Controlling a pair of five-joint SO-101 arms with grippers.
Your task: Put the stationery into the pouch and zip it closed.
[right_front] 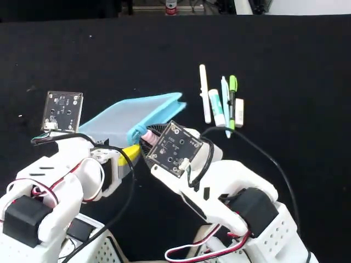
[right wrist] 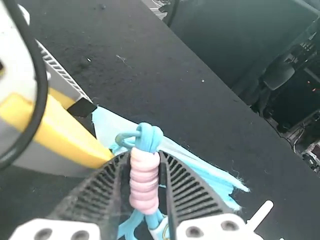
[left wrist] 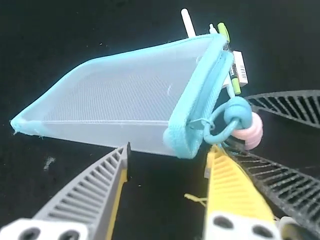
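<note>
The light blue mesh pouch (right_front: 137,112) (left wrist: 120,100) hangs above the black table, its zipper end towards the stationery. My right gripper (right_front: 147,136) (right wrist: 145,160) is shut on the pink bead zipper pull (right wrist: 144,180) (left wrist: 248,133), which hangs on a blue cord loop (left wrist: 225,122). My left gripper (right_front: 127,151) (left wrist: 167,152) is open, its grey and yellow fingertips at the pouch's near edge, beside the zipper corner. A white pen (right_front: 204,93), glue stick (right_front: 217,107), blue pen (right_front: 225,104), green marker (right_front: 232,98) and eraser (right_front: 239,113) lie in a row right of the pouch.
The black tabletop (right_front: 285,66) stretches wide behind and to the right of the stationery. Both arms' white bodies crowd the near edge. A cable (right_front: 263,150) loops from the right arm close to the pens.
</note>
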